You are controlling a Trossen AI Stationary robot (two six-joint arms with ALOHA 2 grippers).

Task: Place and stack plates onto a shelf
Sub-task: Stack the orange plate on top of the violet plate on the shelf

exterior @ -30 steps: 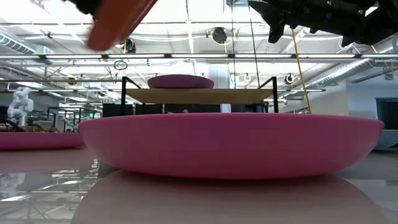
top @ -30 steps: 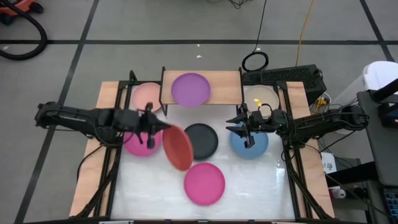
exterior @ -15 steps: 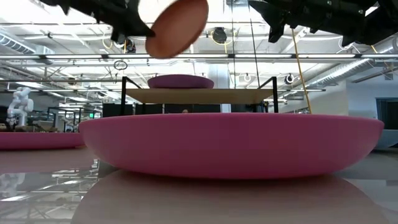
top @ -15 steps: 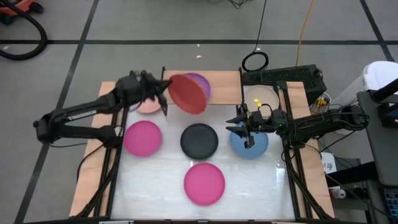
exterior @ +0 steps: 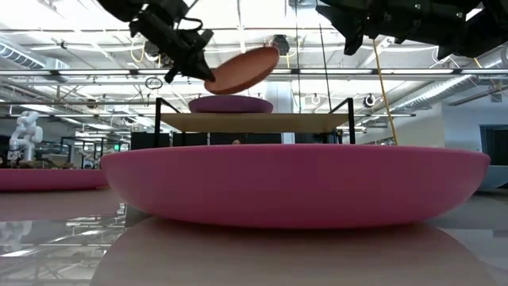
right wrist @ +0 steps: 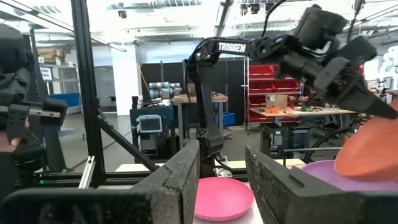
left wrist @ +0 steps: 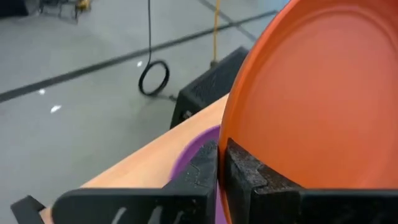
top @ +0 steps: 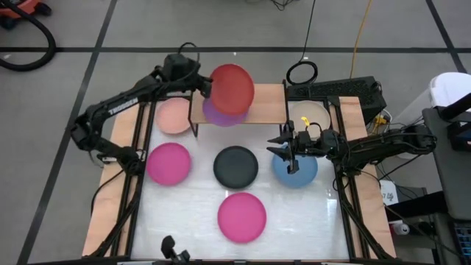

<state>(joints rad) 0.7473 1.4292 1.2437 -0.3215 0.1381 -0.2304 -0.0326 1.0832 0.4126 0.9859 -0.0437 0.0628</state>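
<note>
plates [top: 232, 88]: eight, two of them bright pink
shelf [top: 268, 103]: one
robot arms: two
grippers: two

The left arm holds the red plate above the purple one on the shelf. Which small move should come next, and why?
Probably lower it. The left gripper grips the red plate by its rim, and the low view shows it tilted, with a gap above the purple plate on the shelf. Levelling it while descending should seat it on the purple plate. The right gripper waits, open, over the blue plate.

The word "TROSSEN" stands in white letters on the left arm [right wrist: 231, 47]; nothing else can be read.
</note>
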